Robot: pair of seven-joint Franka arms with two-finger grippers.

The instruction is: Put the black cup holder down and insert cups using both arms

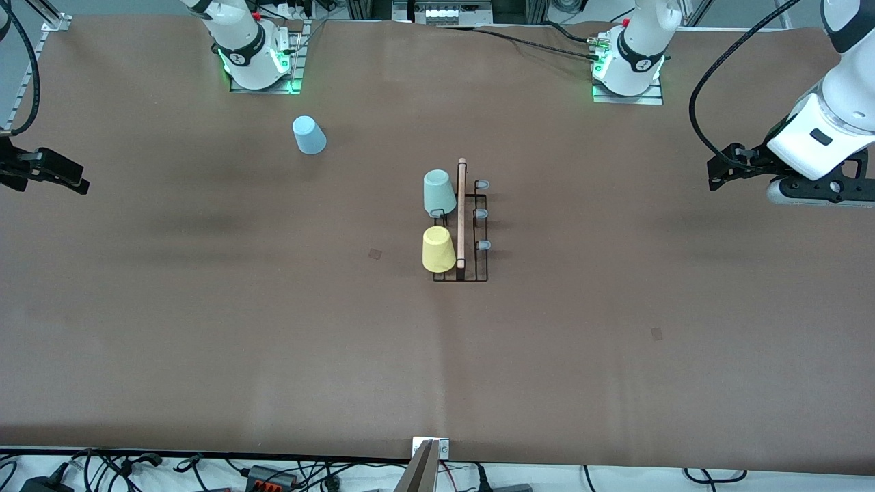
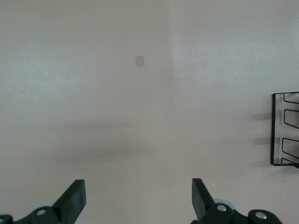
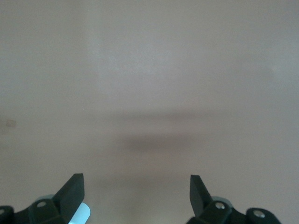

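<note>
Grippers first, going across the front view from the right arm's end. Your right gripper hangs over bare brown table at that end, fingers spread wide in its wrist view and holding nothing. Next comes the light blue tapered plastic cup, upside down on the table, nearer the right arm's base and well apart from the rack. At the table's middle stands the black wire cup holder with its light wooden rod handle. A pale green cup and a yellow cup already sit inverted on its prongs, yellow nearer the front camera. Three grey-capped prongs on the side toward the left arm are bare. Your left gripper waits over empty table at its own end, fingers equally wide apart, gripping nothing.

The blue cup looks like the remaining job. You should lower the right gripper squarely across its tapered wall, pinch gently, then lift clear before travelling to a free prong.
</note>
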